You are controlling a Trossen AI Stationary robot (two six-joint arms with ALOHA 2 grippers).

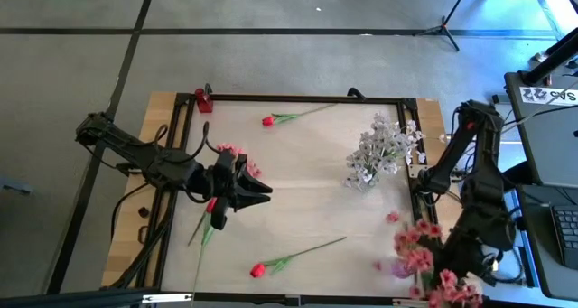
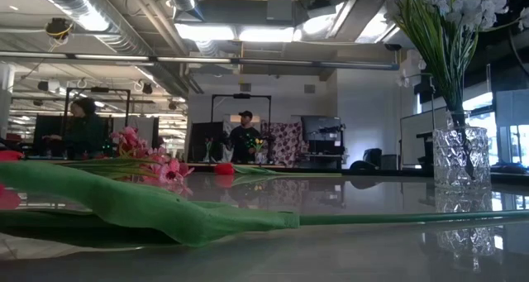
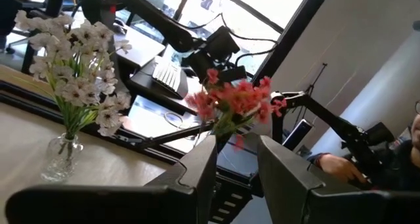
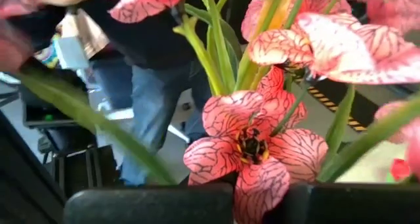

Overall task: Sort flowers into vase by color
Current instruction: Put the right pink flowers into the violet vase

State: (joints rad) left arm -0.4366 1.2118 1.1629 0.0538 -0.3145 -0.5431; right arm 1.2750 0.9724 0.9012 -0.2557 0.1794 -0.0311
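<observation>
My left gripper (image 1: 264, 189) (image 3: 236, 166) hovers open over the table's left half, level and pointing right. A red bud (image 1: 212, 205) with its green stem lies on the table under it, and a pink spray (image 1: 239, 154) (image 2: 153, 162) lies just beyond. Two more red flowers lie flat, one far (image 1: 268, 120) and one near (image 1: 258, 270) (image 2: 149, 207). White blossoms (image 1: 384, 145) stand in a clear glass vase (image 2: 460, 162) (image 3: 62, 155). My right gripper (image 4: 261, 201) is open among the pink blossoms (image 1: 417, 240) (image 3: 233, 99) standing in a vase (image 1: 402, 269) at the near right corner. My right gripper stands in among the pink blossoms from the side. One veined petal (image 4: 262, 184) shows in the gap between the fingers, but I cannot tell whether the fingers touch it or any stem.
A black frame (image 1: 298, 98) rims the table. A small red object (image 1: 204, 100) sits at the far left corner. Outer pink blossoms stick out near the pink vase. People stand in the room behind (image 2: 245, 137). Bare tabletop lies in the middle (image 1: 307, 200).
</observation>
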